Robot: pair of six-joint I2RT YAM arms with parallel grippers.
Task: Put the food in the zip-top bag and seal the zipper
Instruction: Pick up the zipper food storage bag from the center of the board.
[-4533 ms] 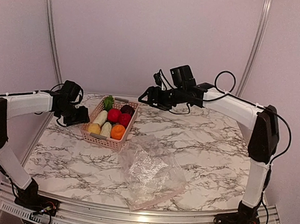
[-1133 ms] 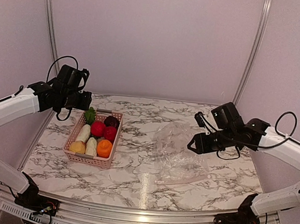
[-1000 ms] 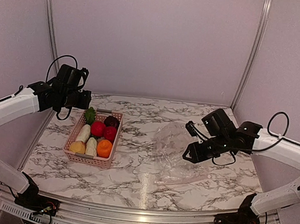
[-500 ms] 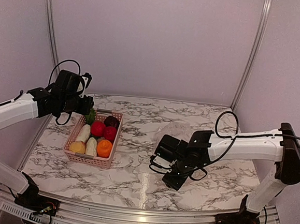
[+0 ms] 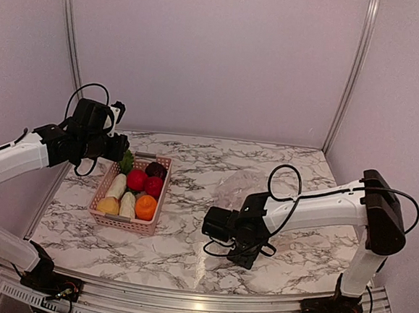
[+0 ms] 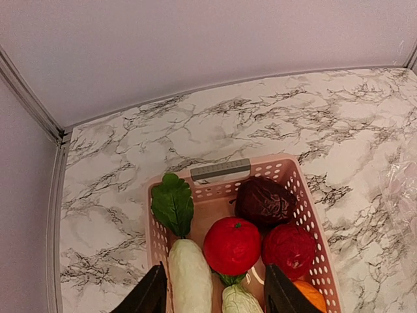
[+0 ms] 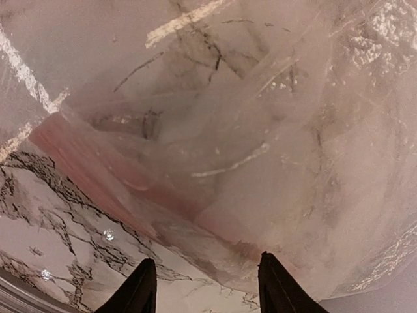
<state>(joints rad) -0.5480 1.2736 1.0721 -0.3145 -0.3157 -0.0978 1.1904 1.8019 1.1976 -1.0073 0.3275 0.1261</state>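
Left hand (image 6: 214, 290) over the pink basket (image 6: 306, 212), right hand (image 7: 205, 283) low on the zip-top bag (image 7: 273, 130).
Fingers of the left set apart, nothing between them, hovering above the food (image 6: 232, 246) packed in the basket (white radishes, red rounds, an orange, one dark brown piece). Fingers of the right parted too, close over crinkled film, none clearly pinched. Bag lying on the tabletop (image 5: 186, 171), right of the basket and apart from it.

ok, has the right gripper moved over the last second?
Yes. The right gripper swung left, away from the table's right edge, across the zip-top bag towards the pink basket.
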